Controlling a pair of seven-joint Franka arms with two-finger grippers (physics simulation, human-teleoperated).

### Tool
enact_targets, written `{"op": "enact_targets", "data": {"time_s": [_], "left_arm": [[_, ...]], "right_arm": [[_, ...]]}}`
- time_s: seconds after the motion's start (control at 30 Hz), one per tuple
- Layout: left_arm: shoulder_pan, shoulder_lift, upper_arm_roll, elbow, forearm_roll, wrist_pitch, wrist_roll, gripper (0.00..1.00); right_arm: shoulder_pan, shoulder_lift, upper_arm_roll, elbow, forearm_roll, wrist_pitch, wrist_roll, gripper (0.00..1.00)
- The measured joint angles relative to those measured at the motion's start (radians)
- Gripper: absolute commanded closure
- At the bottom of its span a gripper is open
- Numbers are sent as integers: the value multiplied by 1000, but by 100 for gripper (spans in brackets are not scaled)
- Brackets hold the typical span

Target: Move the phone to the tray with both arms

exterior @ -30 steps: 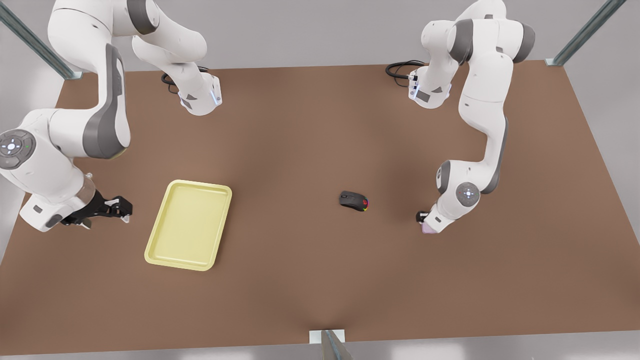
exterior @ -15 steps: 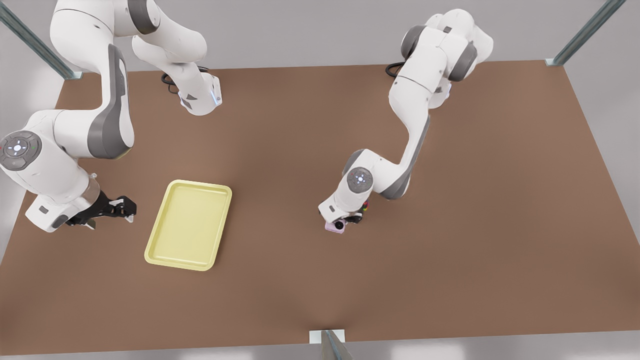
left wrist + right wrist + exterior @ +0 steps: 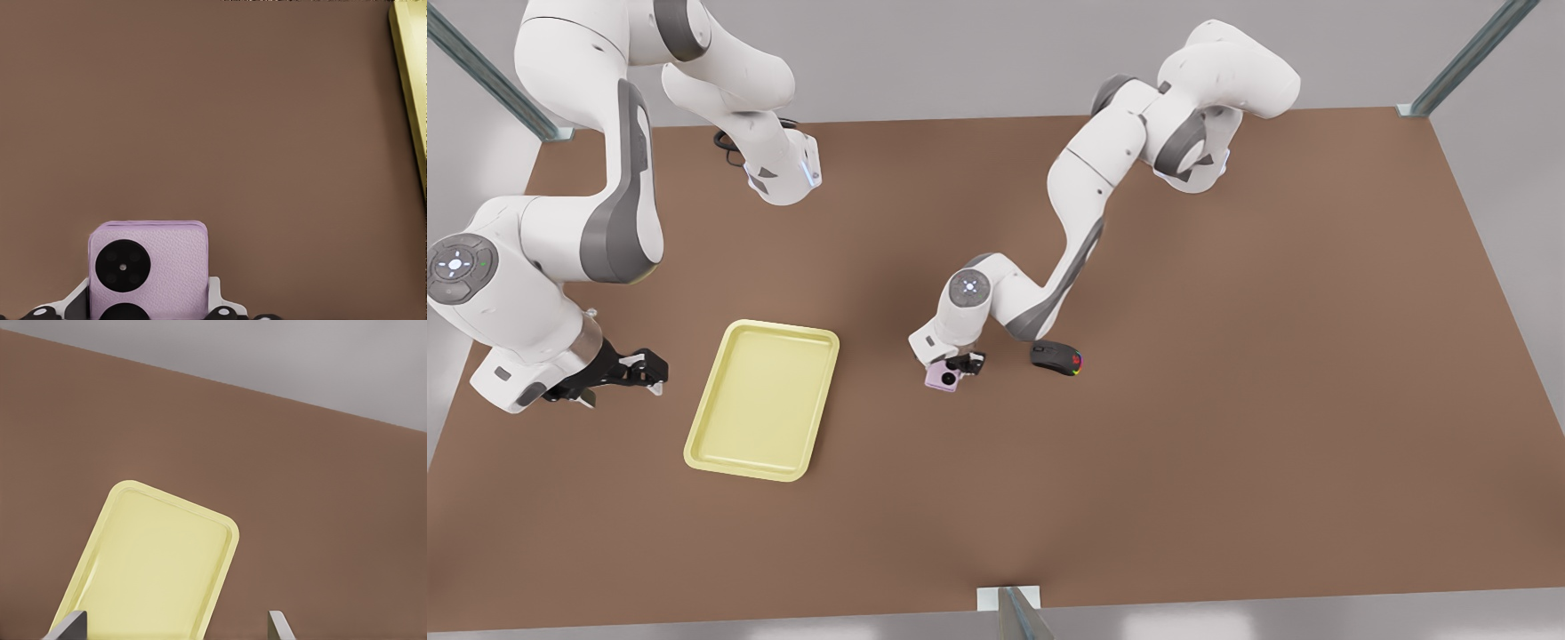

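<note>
The phone (image 3: 942, 378), pale pink with two black circles on its face, is pinched in the left end effector (image 3: 953, 369) above the brown worktop (image 3: 1227, 400). It lies between the tray (image 3: 763, 400) and the black mouse (image 3: 1056, 357), nearer the mouse and well apart from the tray. In the left wrist view the phone (image 3: 148, 270) sits face up between the end effector's pale fingers (image 3: 215, 293), which grip its two sides, and a strip of the tray's rim (image 3: 410, 87) shows at the right edge of the view.

The mouse, with small coloured lights at one end, rests on the worktop just beside the left end effector, on the side of the phone away from the tray.

The tray is pale yellow, shallow, with rounded corners, and lies flat on the worktop.

The right end effector (image 3: 636, 371) hangs near the tray, on the tray's side away from the phone, its arm waiting. In the right wrist view its two grey fingers (image 3: 67, 630) are spread wide apart with nothing between them, and the tray (image 3: 153, 567) lies close in front of them.
</note>
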Motion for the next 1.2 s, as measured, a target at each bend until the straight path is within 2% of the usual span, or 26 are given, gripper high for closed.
{"op": "enact_targets", "data": {"time_s": [0.17,0.23,0.27,0.37,0.4,0.47,0.5,0.57,0.63,0.77,0.83,1.07,1.2], "left_arm": [[3,-4,0,12,-1,26,-34,0],[71,-41,-2,7,-19,-20,-41,0],[150,-78,-1,5,-42,-74,-35,0],[456,-238,16,2,-94,-310,28,0],[521,-296,57,2,-101,-391,52,0],[576,-420,137,1,-91,-541,98,0],[601,-513,135,-51,-68,-600,120,0],[708,-750,44,-244,7,-672,160,0],[800,-864,-19,-340,60,-719,200,0],[822,-878,-38,-349,108,-781,269,0],[821,-879,-39,-351,119,-804,297,0],[822,-868,-38,-352,134,-849,376,0],[824,-862,-38,-353,136,-858,410,0]], "right_arm": [[7,1,2,-2,0,0,-2,0],[5,4,12,-2,0,0,-1,0],[18,9,23,-2,0,-1,1,0],[177,22,37,-7,2,-17,32,0],[238,40,41,-6,3,-20,52,0],[346,102,54,-4,15,-7,109,0],[403,131,57,-6,19,7,143,0],[465,174,58,-19,29,41,213,0],[500,186,59,-90,33,94,287,0],[505,186,64,-300,36,258,448,0],[502,213,72,-342,37,335,530,0],[485,350,121,-328,36,557,802,0],[467,371,132,-330,25,628,922,0]]}}
